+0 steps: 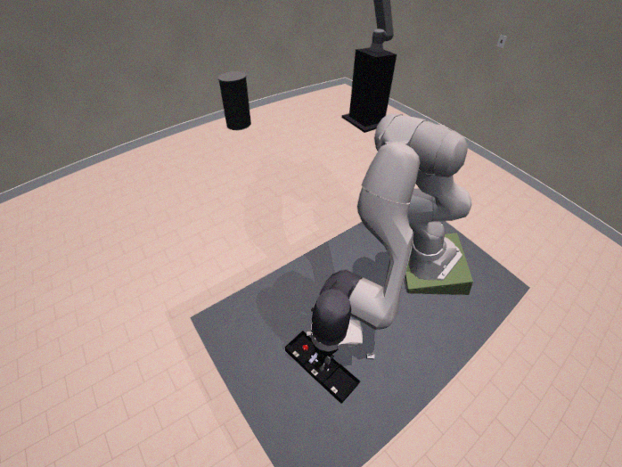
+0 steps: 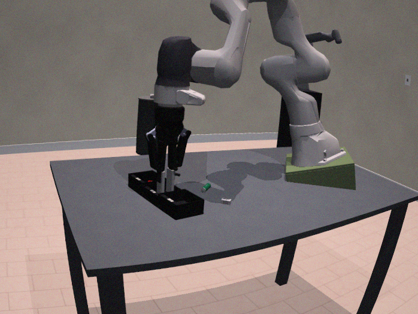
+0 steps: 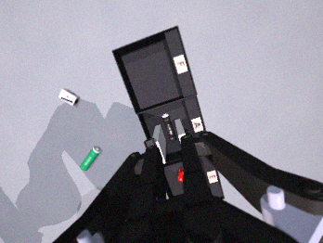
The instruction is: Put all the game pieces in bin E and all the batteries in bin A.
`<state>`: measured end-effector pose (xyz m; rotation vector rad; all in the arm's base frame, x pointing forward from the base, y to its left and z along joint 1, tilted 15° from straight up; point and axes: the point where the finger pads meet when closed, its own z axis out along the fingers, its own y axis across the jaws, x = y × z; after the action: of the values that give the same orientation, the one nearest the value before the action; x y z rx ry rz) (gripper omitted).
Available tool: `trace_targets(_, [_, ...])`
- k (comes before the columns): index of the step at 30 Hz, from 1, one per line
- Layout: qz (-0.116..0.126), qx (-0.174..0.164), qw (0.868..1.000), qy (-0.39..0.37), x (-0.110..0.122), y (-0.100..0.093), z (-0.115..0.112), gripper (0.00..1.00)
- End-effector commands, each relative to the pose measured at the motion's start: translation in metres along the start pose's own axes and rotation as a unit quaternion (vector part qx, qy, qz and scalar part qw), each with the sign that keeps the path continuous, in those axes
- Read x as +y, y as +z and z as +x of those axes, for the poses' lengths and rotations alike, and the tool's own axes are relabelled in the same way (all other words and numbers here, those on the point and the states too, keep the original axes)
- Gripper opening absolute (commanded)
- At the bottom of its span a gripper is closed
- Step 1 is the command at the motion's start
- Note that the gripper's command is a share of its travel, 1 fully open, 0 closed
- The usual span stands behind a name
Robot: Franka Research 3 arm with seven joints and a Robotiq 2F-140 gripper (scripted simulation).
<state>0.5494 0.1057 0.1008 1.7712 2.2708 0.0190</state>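
Dark, slim battery (image 3: 168, 126) — lying in the bin marked A (image 3: 197, 124), just beyond the claw (image 3: 167, 145), whose fingers stand slightly parted and grasp nothing; judged a release over the right bin. Red game piece (image 3: 180, 174) sits in the neighbouring compartment, under the claw. Green battery (image 3: 90, 158) lies on the worktop (image 2: 111, 223), beside the bin row — not yet sorted. White small block (image 3: 69, 96) farther off, kind unclear.
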Motion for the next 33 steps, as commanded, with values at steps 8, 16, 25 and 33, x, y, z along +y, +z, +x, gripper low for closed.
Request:
trace_targets(8, [-0.001,0.000,1.000,-0.002,0.001,-0.006,0.000,0.15])
trace_targets(16, [-0.001,0.000,1.000,-0.002,0.001,-0.017,0.000,0.15])
trace_targets(25, [-0.001,0.000,1.000,-0.002,0.001,-0.026,0.000,0.15])
trace_targets(33, [-0.001,0.000,1.000,-0.002,0.001,-0.044,0.000,0.15])
